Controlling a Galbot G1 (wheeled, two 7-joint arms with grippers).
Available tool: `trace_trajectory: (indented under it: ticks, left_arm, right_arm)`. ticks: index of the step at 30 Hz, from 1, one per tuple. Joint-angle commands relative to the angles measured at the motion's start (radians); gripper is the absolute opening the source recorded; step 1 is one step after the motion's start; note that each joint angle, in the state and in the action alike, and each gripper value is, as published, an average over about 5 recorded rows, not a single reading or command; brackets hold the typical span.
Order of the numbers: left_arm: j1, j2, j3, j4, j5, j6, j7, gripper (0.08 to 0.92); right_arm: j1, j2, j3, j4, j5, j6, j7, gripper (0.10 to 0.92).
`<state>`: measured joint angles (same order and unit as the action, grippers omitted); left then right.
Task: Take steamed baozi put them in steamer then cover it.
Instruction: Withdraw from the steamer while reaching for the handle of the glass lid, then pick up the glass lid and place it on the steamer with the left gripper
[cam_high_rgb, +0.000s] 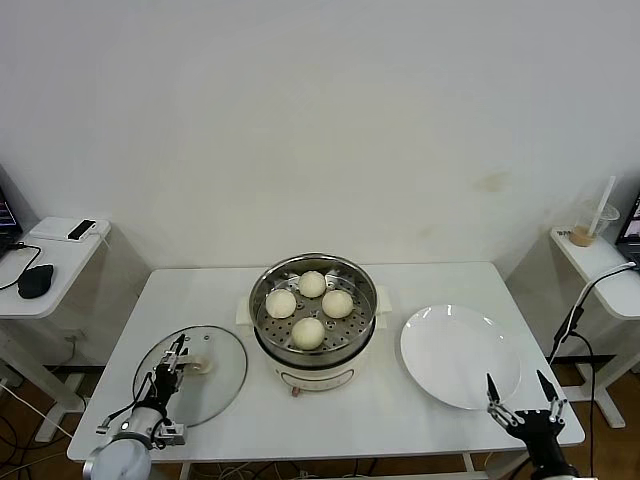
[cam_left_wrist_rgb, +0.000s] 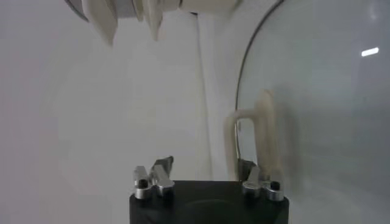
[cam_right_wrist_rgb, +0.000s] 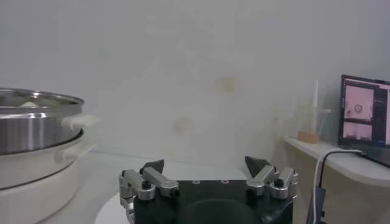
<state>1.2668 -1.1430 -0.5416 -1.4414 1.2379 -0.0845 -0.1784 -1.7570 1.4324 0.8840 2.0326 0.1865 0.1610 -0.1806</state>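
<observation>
Several off-white baozi (cam_high_rgb: 308, 332) lie on the perforated tray inside the steel steamer (cam_high_rgb: 362, 300) at the table's centre; the steamer (cam_right_wrist_rgb: 30, 122) also shows in the right wrist view. The glass cover (cam_high_rgb: 218, 388) lies flat on the table at the left, its cream handle (cam_high_rgb: 203, 363) upward. My left gripper (cam_high_rgb: 178, 358) hangs low over the cover beside the handle. In the left wrist view its jaws (cam_left_wrist_rgb: 204, 167) stand apart, one finger close against the handle (cam_left_wrist_rgb: 265, 131) of the cover (cam_left_wrist_rgb: 317, 91). My right gripper (cam_high_rgb: 520, 392) waits open at the front right, by the plate.
A white plate (cam_high_rgb: 455, 355) lies right of the steamer. Side tables flank the work table: the left one holds a mouse (cam_high_rgb: 36, 280) and a phone (cam_high_rgb: 82, 229), the right one a cup with a straw (cam_high_rgb: 590, 228). Cables hang at the right edge.
</observation>
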Motion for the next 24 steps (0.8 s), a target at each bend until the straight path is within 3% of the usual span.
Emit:
trace_trajectory:
  ticks: [1,12,19,24]
  left_arm:
    - [0.019,0.0,-0.009,-0.004,-0.022,-0.008,-0.026,0.454]
    - [0.12,0.016,-0.085,-0.143,-0.058,-0.009,-0.035,0.15]
    - [0.204,0.054,-0.199,-0.311,-0.078,0.012,0.026,0.137]
    - [0.216,0.103,-0.275,-0.361,-0.148,0.024,0.086,0.137]
  right_arm:
    - [0.0,0.001,-0.006,0.0,-0.004,0.001,0.0,0.823]
    - [0.0,-0.005,-0.034,-0.006,-0.016,0.003,-0.004,0.823]
    - [0.011,-0.02,-0.046,-0.013,-0.015,0.001,-0.005,0.823]
    - [0.017,-0.028,-0.061,-0.022,-0.017,0.001,-0.006,0.823]
